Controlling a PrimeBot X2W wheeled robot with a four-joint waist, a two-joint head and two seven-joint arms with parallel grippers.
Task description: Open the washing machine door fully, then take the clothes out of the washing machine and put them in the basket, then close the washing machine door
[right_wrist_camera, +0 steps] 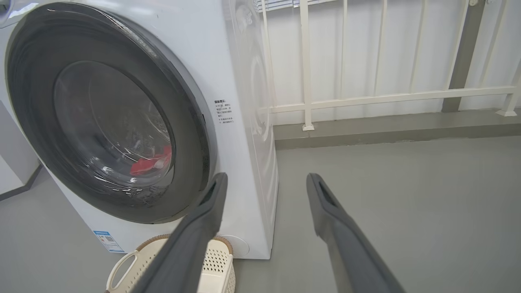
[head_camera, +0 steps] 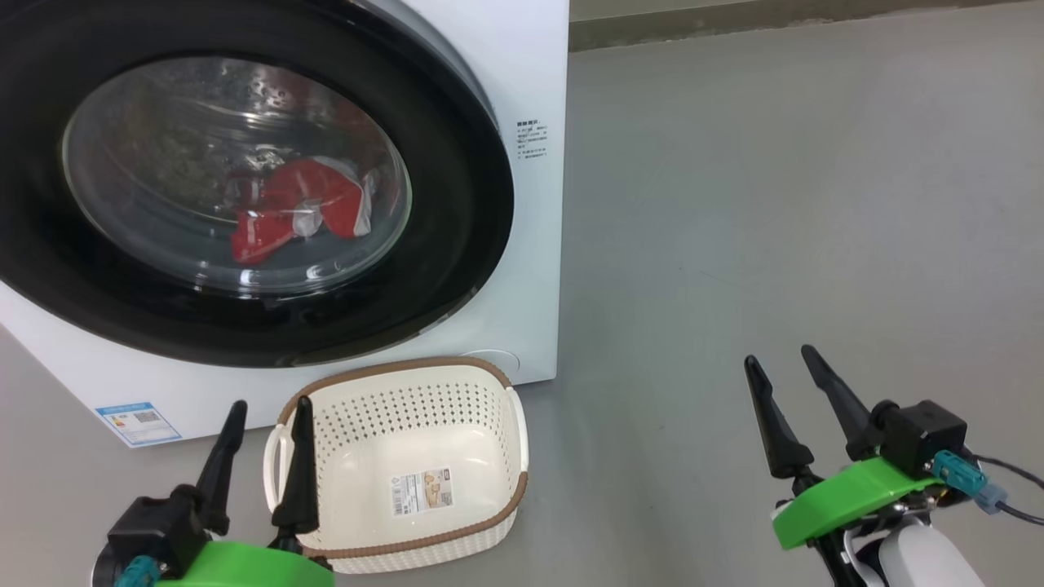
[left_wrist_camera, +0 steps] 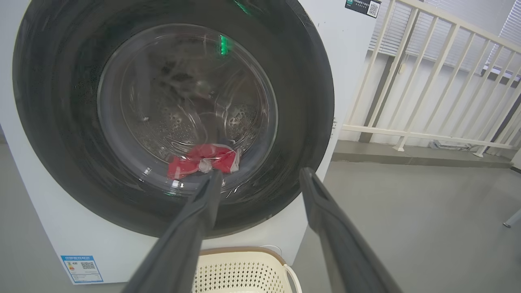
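Note:
The white washing machine (head_camera: 530, 73) stands at the upper left with its round black-rimmed door (head_camera: 457, 236) closed against the front. Red clothes (head_camera: 294, 208) with white trim lie in the drum behind the glass, and show as red clothes (left_wrist_camera: 201, 159) in the left wrist view. The cream basket (head_camera: 408, 391) with a brown rim sits on the floor below the door and holds nothing. My left gripper (head_camera: 269, 403) is open, low at the basket's left edge. My right gripper (head_camera: 779, 355) is open over bare floor, right of the machine.
Grey floor (head_camera: 775, 204) stretches to the right of the machine. A pale railing (right_wrist_camera: 366, 97) on a low kerb runs behind it. A blue energy sticker (head_camera: 137, 421) marks the machine's lower left corner.

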